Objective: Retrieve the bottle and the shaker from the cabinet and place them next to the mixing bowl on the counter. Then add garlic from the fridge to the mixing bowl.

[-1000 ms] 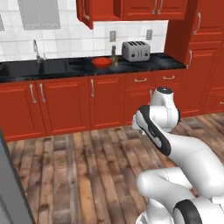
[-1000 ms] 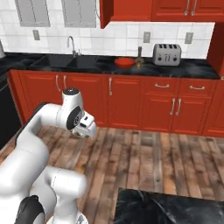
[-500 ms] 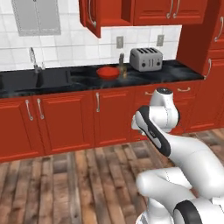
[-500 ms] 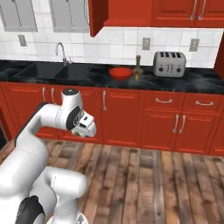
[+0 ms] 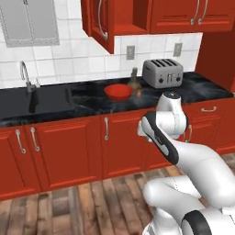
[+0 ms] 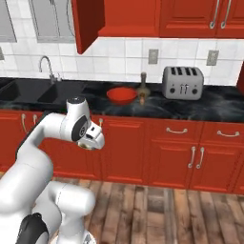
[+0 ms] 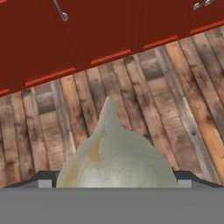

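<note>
Hand view puts the garlic [image 7: 116, 159] right at our gripper [image 7: 114, 183], jaws wide around the bulb, so we judge it carried over the floor. Farther off on the counter [image 5: 87, 98], the bottle [image 5: 134, 79] stands just beside the bowl [image 5: 119, 91]. Dropping the garlic in remains; the shaker we cannot make out.
</note>
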Controlling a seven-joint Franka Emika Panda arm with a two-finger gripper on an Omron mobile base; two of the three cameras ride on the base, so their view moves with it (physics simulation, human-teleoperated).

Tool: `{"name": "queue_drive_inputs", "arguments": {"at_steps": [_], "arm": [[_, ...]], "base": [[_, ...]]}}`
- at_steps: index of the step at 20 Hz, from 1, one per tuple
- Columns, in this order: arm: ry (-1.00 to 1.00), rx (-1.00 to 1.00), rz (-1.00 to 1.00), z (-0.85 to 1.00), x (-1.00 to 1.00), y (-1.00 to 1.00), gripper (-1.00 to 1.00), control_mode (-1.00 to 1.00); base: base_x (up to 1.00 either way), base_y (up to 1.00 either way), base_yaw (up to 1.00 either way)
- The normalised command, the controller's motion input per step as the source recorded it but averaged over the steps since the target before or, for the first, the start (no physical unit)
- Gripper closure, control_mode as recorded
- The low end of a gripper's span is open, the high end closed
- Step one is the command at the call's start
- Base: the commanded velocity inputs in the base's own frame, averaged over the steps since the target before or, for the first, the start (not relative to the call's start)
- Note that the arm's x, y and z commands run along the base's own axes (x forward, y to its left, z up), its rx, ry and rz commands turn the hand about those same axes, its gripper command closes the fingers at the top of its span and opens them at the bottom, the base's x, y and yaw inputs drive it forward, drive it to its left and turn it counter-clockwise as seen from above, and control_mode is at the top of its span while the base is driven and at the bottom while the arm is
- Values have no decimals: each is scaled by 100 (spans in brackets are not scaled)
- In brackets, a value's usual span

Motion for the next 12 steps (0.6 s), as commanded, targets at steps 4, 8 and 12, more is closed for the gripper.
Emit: {"name": "queue_drive_inputs", "arguments": {"at_steps": [4,8,12], "arm": [[0,0,0,0,0,0,100,100],[0,0,0,0,0,0,100,100],[0,0,0,0,0,0,100,100]], "base": [[100,8,-2],[100,0,-3],[100,-5,-6]]}}
